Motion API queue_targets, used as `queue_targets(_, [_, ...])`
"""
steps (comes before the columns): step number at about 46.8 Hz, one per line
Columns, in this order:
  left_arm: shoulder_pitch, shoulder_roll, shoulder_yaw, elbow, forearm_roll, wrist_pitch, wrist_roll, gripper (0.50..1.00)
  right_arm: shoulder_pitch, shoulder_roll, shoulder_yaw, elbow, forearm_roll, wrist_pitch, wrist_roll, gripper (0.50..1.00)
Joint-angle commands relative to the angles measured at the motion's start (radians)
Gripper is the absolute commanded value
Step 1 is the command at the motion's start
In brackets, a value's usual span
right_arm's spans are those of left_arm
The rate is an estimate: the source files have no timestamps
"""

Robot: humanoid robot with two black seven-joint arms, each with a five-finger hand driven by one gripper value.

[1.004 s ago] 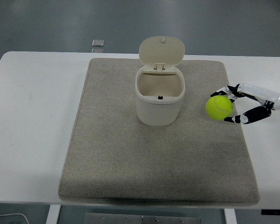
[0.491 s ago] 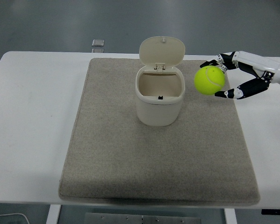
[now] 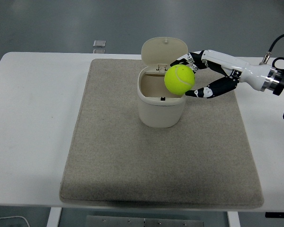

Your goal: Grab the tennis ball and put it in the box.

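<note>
A yellow-green tennis ball (image 3: pixel 179 79) is held in my right hand (image 3: pixel 189 75), fingers above and thumb below it. The ball hangs in the air over the right rim of the box. The box (image 3: pixel 161 103) is a small cream bin standing on the mat, its hinged lid (image 3: pixel 164 50) open and tilted back. Its inside looks empty. My right arm reaches in from the right edge. My left arm is out of view.
A beige mat (image 3: pixel 132 156) covers the middle of the white table (image 3: pixel 33 123). A small grey square object (image 3: pixel 99 44) lies on the floor past the table's far edge.
My right hand has carried the ball up and left, from beside the box to over its right rim.
</note>
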Motion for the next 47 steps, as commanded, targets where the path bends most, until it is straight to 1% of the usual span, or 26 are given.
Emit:
queue_targets(1, [0.000, 0.000, 0.000, 0.000, 0.000, 0.000, 0.000, 0.992, 0.001, 0.014, 0.000, -0.002, 0.000, -0.021, -0.032, 0.500])
queue_targets(2, [0.000, 0.000, 0.000, 0.000, 0.000, 0.000, 0.000, 0.992, 0.000, 0.022, 0.000, -0.002, 0.001, -0.025, -0.042, 0.500])
queue_targets(6, [0.000, 0.000, 0.000, 0.000, 0.000, 0.000, 0.000, 0.992, -0.005, 0.036, 0.000, -0.003, 0.001, -0.036, -0.078, 0.529])
queue_targets(9, [0.000, 0.000, 0.000, 0.001, 0.000, 0.000, 0.000, 0.992, -0.008, 0.039, 0.000, -0.003, 0.001, -0.038, -0.090, 0.545])
queue_targets(13, [0.000, 0.000, 0.000, 0.000, 0.000, 0.000, 0.000, 0.992, -0.008, 0.044, -0.001, -0.003, 0.001, -0.054, -0.105, 0.582])
queue_targets(15, [0.000, 0.000, 0.000, 0.001, 0.000, 0.000, 0.000, 0.992, -0.009, 0.045, -0.001, -0.005, 0.001, -0.068, -0.118, 0.611])
queue_targets(18, [0.000, 0.000, 0.000, 0.000, 0.000, 0.000, 0.000, 0.992, -0.009, 0.045, -0.001, -0.005, 0.001, -0.085, -0.130, 0.672])
queue_targets(20, [0.000, 0.000, 0.000, 0.000, 0.000, 0.000, 0.000, 0.992, -0.009, 0.045, -0.001, -0.005, 0.001, -0.088, -0.131, 0.717])
queue_targets(24, [0.000, 0.000, 0.000, 0.000, 0.000, 0.000, 0.000, 0.992, -0.014, 0.042, -0.001, -0.005, 0.001, -0.088, -0.131, 0.782])
queue_targets(31, [0.000, 0.000, 0.000, 0.000, 0.000, 0.000, 0.000, 0.992, -0.022, 0.037, -0.001, -0.005, 0.001, -0.084, -0.131, 0.858])
queue_targets(35, [0.000, 0.000, 0.000, 0.000, 0.000, 0.000, 0.000, 0.992, -0.022, 0.033, -0.001, -0.005, 0.001, -0.076, -0.131, 0.872])
queue_targets(36, [0.000, 0.000, 0.000, 0.000, 0.000, 0.000, 0.000, 0.992, -0.022, 0.031, -0.001, -0.005, 0.001, -0.076, -0.131, 0.891])
queue_targets(37, [0.000, 0.000, 0.000, 0.000, 0.000, 0.000, 0.000, 0.992, -0.022, 0.031, 0.000, -0.005, 0.001, -0.076, -0.131, 0.897])
queue_targets(47, [0.000, 0.000, 0.000, 0.000, 0.000, 0.000, 0.000, 0.992, -0.022, 0.022, 0.005, 0.009, 0.004, -0.074, -0.127, 0.899])
